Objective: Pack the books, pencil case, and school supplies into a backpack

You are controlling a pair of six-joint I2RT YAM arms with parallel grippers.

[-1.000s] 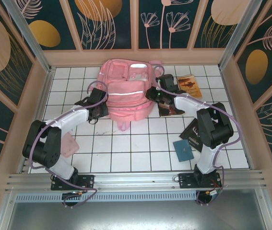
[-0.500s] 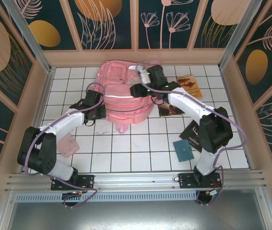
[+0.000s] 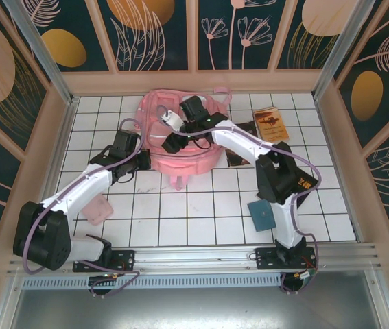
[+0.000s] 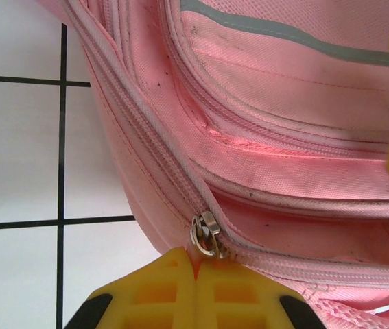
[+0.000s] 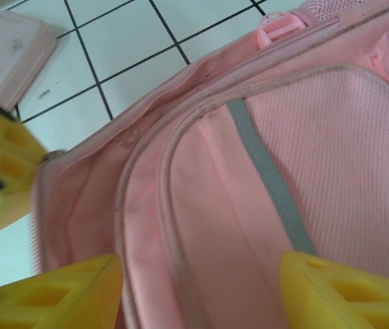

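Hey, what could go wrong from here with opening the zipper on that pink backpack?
1. The left gripper is shut on the zipper pull with just its fingertips, so the pull may slip out.
2. The right gripper is open over the backpack and grips nothing, so a tug may drag the soft bag instead of running the zipper.
3. The two grippers work close together at the bag, so they might bump each other.
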